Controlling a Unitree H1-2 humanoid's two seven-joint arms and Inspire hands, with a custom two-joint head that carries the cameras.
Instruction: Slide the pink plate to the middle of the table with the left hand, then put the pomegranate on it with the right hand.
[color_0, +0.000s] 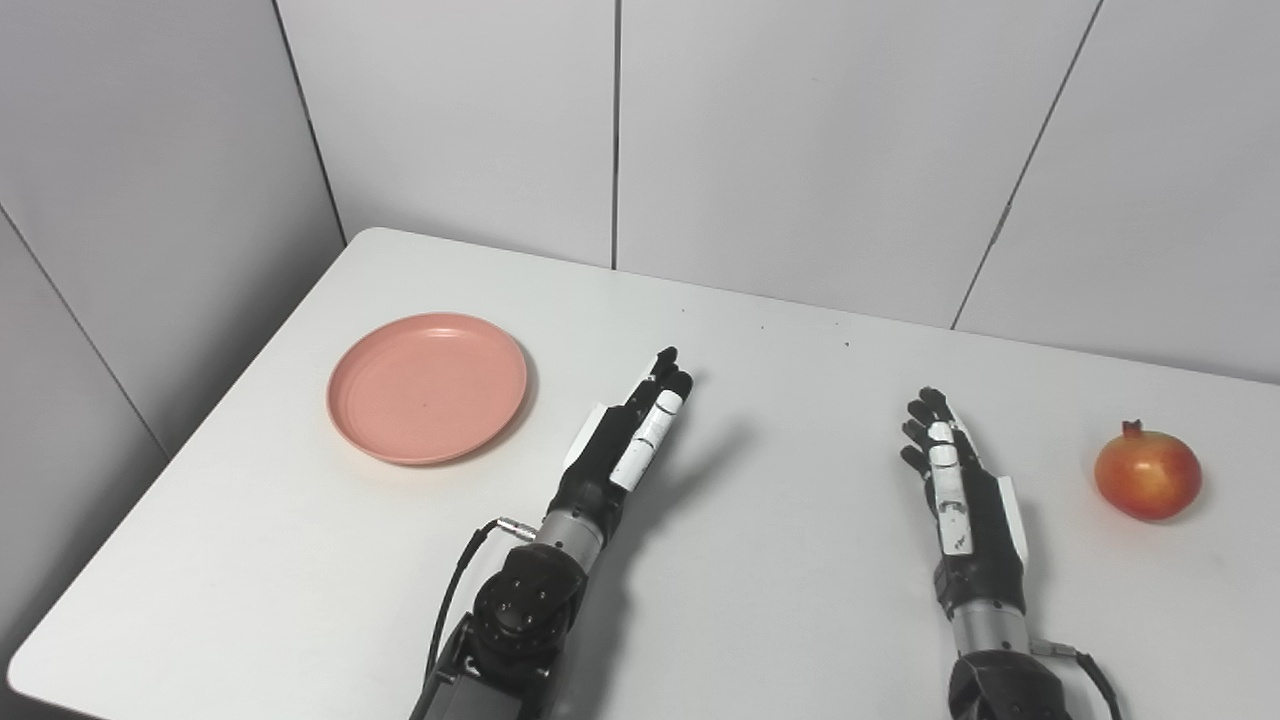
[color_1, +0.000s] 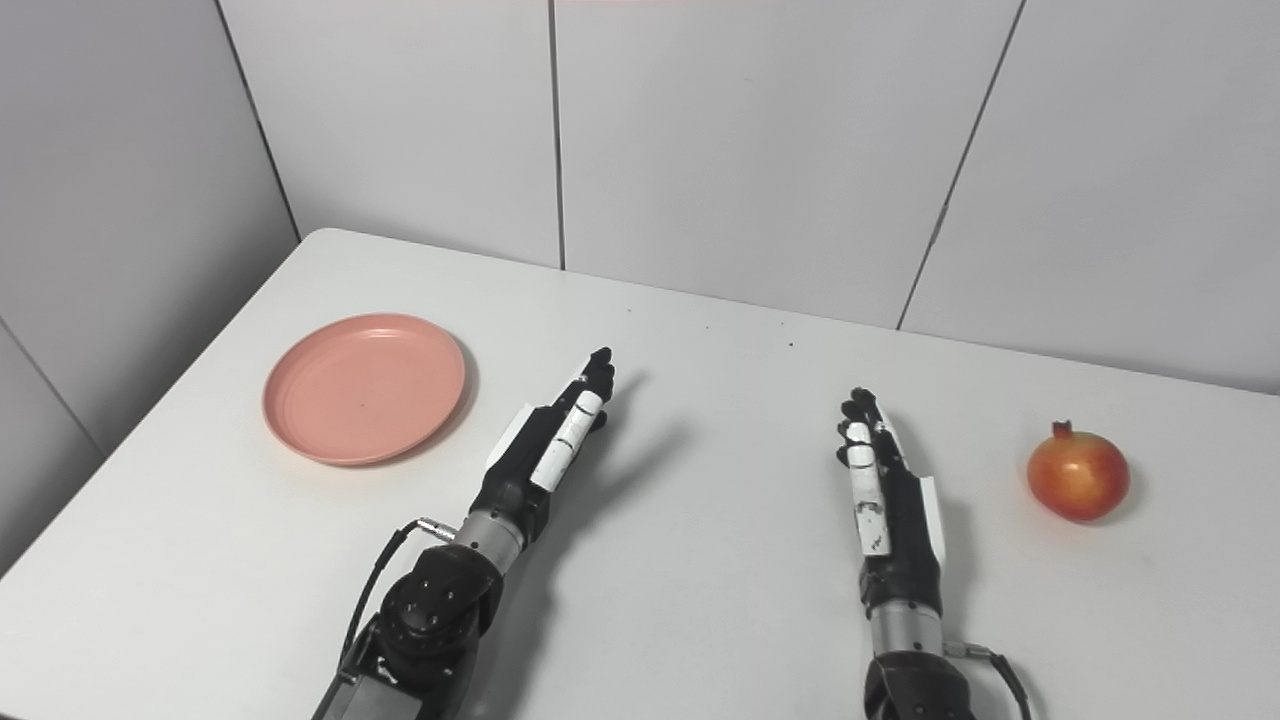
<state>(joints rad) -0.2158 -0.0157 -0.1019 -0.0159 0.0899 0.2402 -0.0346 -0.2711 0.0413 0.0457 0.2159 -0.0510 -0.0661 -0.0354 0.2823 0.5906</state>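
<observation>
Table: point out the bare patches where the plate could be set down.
The widest bare stretch of the table lies between the left hand and right hand, running to the far edge. Another lies near-left, below the pink plate. The pomegranate occupies the right side.

Matt pink plate (color_0: 428, 388), smooth white table (color_0: 760, 560), glossy pomegranate (color_0: 1147, 474)

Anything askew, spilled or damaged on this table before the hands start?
Nothing stands out. The pink plate lies flat and empty on the table's left; the pomegranate sits whole at right. Left hand and right hand hold nothing.
</observation>
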